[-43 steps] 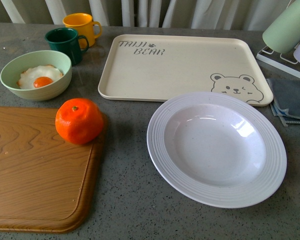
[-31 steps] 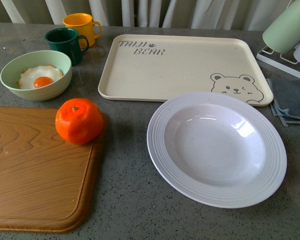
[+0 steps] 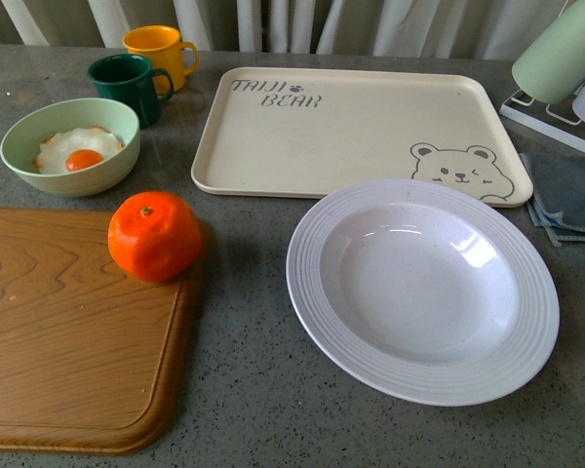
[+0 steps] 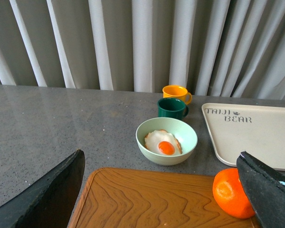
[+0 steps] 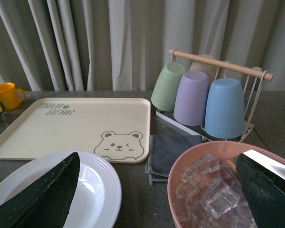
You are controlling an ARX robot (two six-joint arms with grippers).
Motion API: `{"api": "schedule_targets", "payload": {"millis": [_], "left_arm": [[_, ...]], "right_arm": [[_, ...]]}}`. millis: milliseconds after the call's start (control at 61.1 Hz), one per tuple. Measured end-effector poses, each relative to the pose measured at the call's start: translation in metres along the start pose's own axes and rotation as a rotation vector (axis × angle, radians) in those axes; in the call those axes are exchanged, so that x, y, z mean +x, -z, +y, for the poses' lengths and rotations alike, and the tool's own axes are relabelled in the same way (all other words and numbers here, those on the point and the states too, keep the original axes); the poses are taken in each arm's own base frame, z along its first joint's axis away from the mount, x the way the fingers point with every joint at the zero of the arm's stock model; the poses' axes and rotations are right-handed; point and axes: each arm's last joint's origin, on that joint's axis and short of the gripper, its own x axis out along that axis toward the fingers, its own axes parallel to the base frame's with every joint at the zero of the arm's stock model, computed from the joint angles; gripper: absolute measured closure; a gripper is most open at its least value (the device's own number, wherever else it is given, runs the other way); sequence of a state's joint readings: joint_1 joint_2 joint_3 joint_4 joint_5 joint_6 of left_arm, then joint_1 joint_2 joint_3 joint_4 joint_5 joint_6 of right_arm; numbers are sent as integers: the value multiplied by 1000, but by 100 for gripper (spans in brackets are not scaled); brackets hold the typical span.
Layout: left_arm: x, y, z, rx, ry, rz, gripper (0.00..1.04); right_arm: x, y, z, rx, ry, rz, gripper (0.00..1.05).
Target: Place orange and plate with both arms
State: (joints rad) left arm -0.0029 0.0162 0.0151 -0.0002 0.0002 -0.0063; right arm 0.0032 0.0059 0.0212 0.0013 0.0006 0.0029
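The left gripper's (image 4: pixel 161 155) fingers (image 4: pixel 47 194) are spread wide with nothing between them. The right gripper's (image 5: pixel 157 156) fingers (image 5: pixel 42 194) are just as far apart and just as empty.

The orange (image 3: pixel 154 236) is what I'd worry about. It sits at the right edge of the board (image 3: pixel 68 322), left of centre in the front view, and it's round. A finger landing off its middle could nudge it off the edge toward the plate (image 3: pixel 304 263).

The plate fills the lower right of that view and lies flat on the counter, glossy. I'd guess a finger has to get under the rim, or the pinch will slide off. Its far rim is right up against the tray (image 3: pixel 351 127), so a push could shove one into the other.

The right wrist view also shows a pink ice bowl (image 5: pixel 178 167) close under that gripper, and a careless swing could clip it.

Neither arm shows in the front view. Going by the wrist views, both are drawn back near the robot. The left looks out across the board, with the orange (image 4: pixel 230 192) next to one finger. The right looks across the plate (image 5: pixel 102 183).
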Motion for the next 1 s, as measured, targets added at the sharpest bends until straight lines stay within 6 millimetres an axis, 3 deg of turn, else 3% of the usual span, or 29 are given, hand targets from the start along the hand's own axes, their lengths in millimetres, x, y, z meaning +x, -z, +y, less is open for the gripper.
{"api": "schedule_targets", "payload": {"millis": [524,622,753,900,998], "left_arm": [[0,0,0,0,0,0,9],[2,1,-1,-96,222,278,9],[23,-2,-11,-174,418,402,9],[65,-11,-20,-148,435,348,9],[93,-4,-27,-147,445,359,9]], "right_arm": [[0,0,0,0,0,0,9],[0,0,0,0,-1,0,9],[0,0,0,0,-1,0,9],[0,0,0,0,1,-1,9],[0,0,0,0,0,-1,9]]}}
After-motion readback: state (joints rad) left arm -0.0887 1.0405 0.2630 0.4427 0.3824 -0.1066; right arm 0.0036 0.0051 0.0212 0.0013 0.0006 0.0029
